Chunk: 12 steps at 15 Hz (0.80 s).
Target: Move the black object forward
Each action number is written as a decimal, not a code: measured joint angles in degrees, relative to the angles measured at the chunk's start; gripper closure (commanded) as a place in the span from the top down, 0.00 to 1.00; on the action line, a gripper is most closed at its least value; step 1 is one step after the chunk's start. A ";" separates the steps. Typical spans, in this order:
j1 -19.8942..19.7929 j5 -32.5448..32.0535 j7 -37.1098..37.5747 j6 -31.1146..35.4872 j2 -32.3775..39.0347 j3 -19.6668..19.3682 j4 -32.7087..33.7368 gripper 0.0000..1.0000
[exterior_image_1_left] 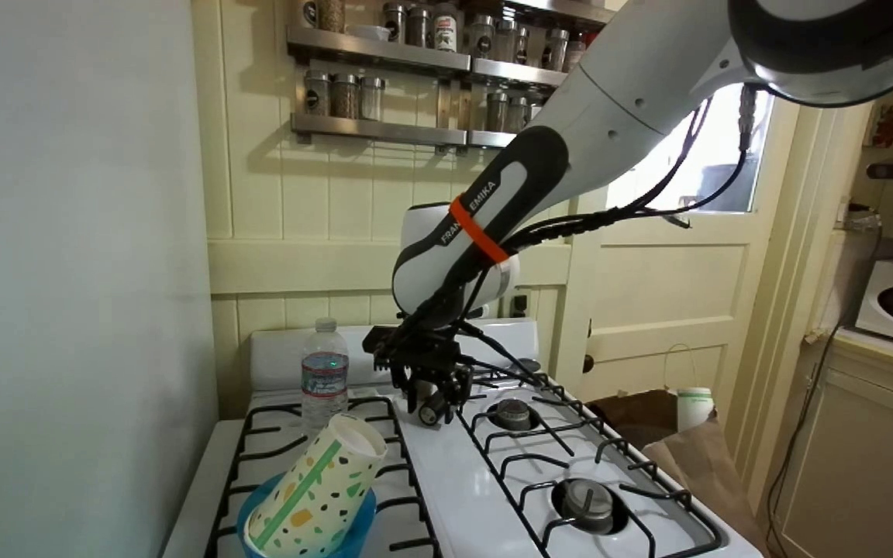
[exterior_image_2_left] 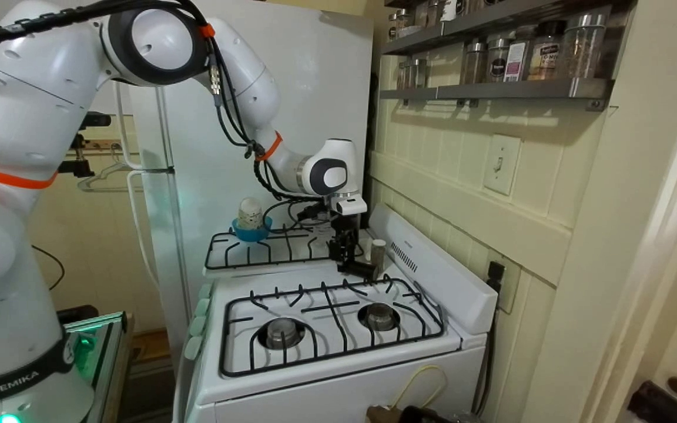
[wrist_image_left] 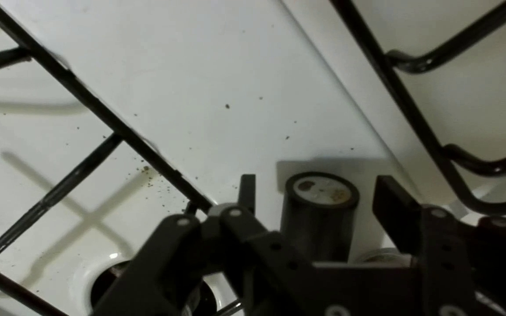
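On the left in an exterior view, a cup (exterior_image_1_left: 317, 492) leans in a blue bowl (exterior_image_1_left: 361, 527), with a bottle (exterior_image_1_left: 325, 376) upright just behind. Next comes my gripper (exterior_image_1_left: 431, 407), down near the back of the white middle strip of the stove (exterior_image_1_left: 458, 488); the wrist view shows my fingers (wrist_image_left: 247, 192) apart on either side of the black object (wrist_image_left: 319, 224), a gap at each flank, so I have no hold on it. Farther right are the rear burner (exterior_image_1_left: 513, 415) and the front burner (exterior_image_1_left: 588, 505).
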 measured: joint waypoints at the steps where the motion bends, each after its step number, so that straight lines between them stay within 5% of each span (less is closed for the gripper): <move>1: 0.08 0.00 -0.14 0.00 0.29 -0.01 0.32 0.46; 3: 0.19 0.00 -0.34 0.00 0.74 -0.02 0.81 0.39; 4: 0.24 0.00 -0.36 0.00 0.96 -0.03 1.09 0.64; 9: 0.54 0.00 -0.42 0.00 1.57 -0.14 1.98 0.97; 12: 0.67 0.00 -0.46 -0.03 1.56 -0.14 1.99 1.00</move>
